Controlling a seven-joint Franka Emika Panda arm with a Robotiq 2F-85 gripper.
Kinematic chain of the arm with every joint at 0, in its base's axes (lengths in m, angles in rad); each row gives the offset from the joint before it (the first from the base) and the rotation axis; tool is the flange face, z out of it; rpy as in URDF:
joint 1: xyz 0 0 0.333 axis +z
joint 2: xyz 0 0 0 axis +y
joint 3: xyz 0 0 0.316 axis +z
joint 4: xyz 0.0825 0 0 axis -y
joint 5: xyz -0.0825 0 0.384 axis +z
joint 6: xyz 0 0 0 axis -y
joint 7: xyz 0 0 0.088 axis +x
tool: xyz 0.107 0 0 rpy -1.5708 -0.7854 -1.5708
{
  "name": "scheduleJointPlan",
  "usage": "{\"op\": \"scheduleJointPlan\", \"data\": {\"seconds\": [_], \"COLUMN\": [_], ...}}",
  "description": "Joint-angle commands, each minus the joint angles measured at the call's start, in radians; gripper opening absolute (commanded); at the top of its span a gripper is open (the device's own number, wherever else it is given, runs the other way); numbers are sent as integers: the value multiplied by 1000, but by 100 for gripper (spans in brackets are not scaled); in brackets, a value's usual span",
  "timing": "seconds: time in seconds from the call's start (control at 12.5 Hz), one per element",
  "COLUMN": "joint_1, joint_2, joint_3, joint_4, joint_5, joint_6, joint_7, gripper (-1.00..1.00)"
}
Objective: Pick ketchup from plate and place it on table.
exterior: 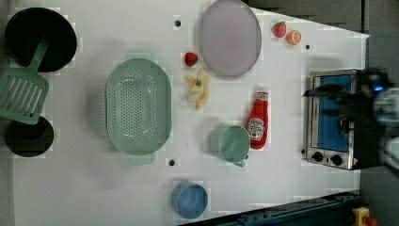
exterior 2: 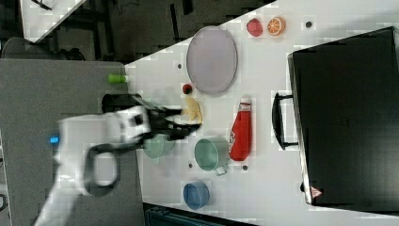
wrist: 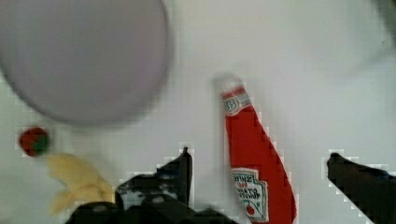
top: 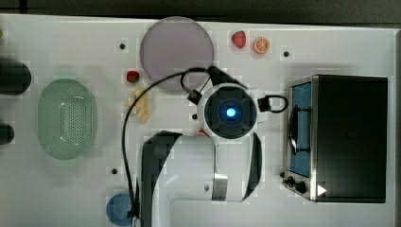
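One slim red ketchup point(exterior: 258, 120) lies flat on the smooth white bench point(exterior: 94, 188), apart from the round matte plate point(exterior: 229, 37); the pincer point(wrist: 259, 161) hangs spread wide, released, above it.

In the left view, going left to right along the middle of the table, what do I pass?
Green slotted spatula → green perforated oval basket → pale yellow peeled banana → green cup → red ketchup bottle, lying flat on the white table → silver toaster oven.
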Motion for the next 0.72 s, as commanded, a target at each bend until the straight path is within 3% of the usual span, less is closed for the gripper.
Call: {"op": "scheduleJointPlan", "data": {"seconds": [0.08,0.4,0.72], "joint_1": [8,8,8], "joint_2": [-40,-38,-33], "joint_3": [-13,-13,-14], "joint_4": [124,314,430], "joint_5": [-2,-2,-2], "joint_6": [-134,-380,-567], "joint_7": [80,168,178], "gripper": [100,100,100]}}
